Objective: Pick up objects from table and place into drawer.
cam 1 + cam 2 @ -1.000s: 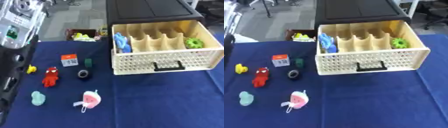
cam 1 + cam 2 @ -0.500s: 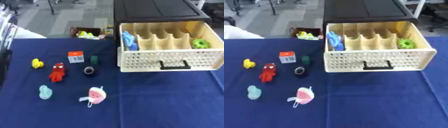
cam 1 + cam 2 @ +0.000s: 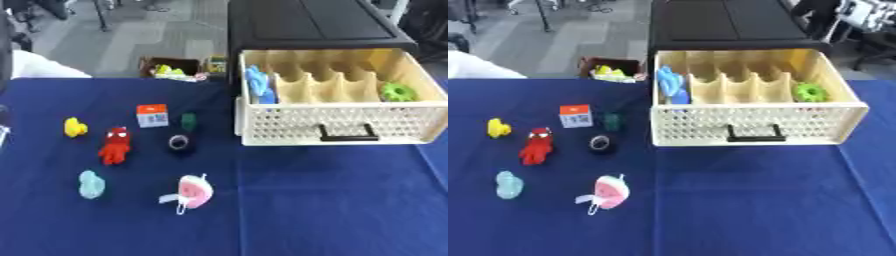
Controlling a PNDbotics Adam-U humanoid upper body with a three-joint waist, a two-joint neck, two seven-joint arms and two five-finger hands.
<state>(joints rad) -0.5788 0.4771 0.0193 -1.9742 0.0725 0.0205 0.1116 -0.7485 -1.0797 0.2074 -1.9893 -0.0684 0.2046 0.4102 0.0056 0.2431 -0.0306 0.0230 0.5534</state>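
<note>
An open cream drawer (image 3: 332, 122) with wooden dividers stands at the back right of the blue table. It holds a blue thing (image 3: 256, 84) in its left compartment and a green gear-shaped thing (image 3: 399, 92) at its right end. Left of the drawer lie a yellow toy (image 3: 74, 127), a red figure (image 3: 114, 145), an orange and white cube (image 3: 152, 115), a small dark green piece (image 3: 188, 120), a black ring (image 3: 180, 143), a pale teal piece (image 3: 90, 184) and a pink and white round thing (image 3: 192, 192). A hand shows at the top right of the right eye's view.
The drawer belongs to a black cabinet (image 3: 306, 22) behind it. A brown box (image 3: 610, 69) with yellow and green things sits on the floor beyond the table's far edge. The blue tablecloth (image 3: 332, 200) spreads in front of the drawer.
The whole picture has shifted and levelled, so the camera moved. The robot's left arm, seen at the left edge a second ago, is mostly out of view. The objects lie as before.
</note>
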